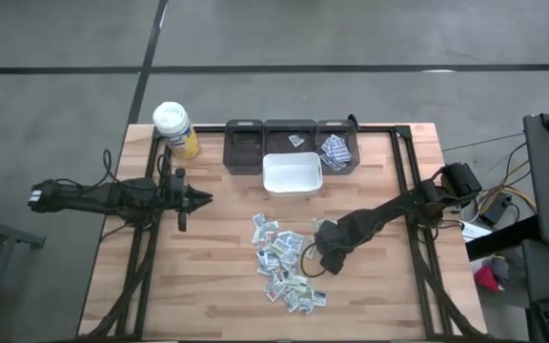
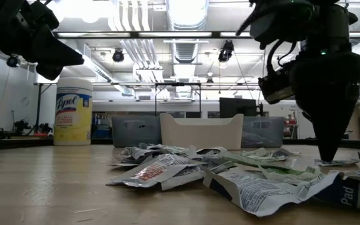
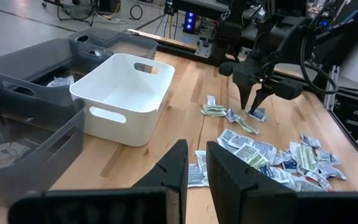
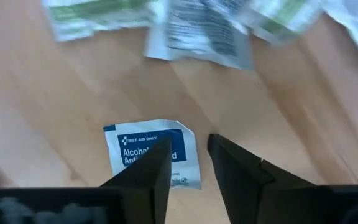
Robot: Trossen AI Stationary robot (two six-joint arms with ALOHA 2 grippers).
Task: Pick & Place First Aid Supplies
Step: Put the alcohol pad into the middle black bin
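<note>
Many small flat packets [image 1: 284, 259] lie in a loose pile on the wooden table's near middle. My right gripper [image 1: 329, 265] points down at the pile's right edge, slightly open, over a single white packet with blue print [image 4: 143, 152]. In the right wrist view the gripper [image 4: 189, 140] stands over that packet's right part. The left wrist view shows the same gripper [image 3: 254, 109] and packet [image 3: 258, 116]. My left gripper [image 1: 206, 198] waits level above the table's left side, a narrow gap between its fingers [image 3: 196, 155], holding nothing. My right gripper comes at the blue-printed packet from above with its fingertips [image 4: 161, 155] at the packet's right part [image 4: 182, 155]. The packet lies flat on the table. I cannot tell whether the fingertips touch it.
A white bin [image 1: 292, 174] stands behind the pile. Three grey bins [image 1: 244, 145] stand in a row at the far edge; two of them hold a few packets [image 1: 335, 151]. A yellow bottle with a white lid [image 1: 174, 129] stands at the far left corner.
</note>
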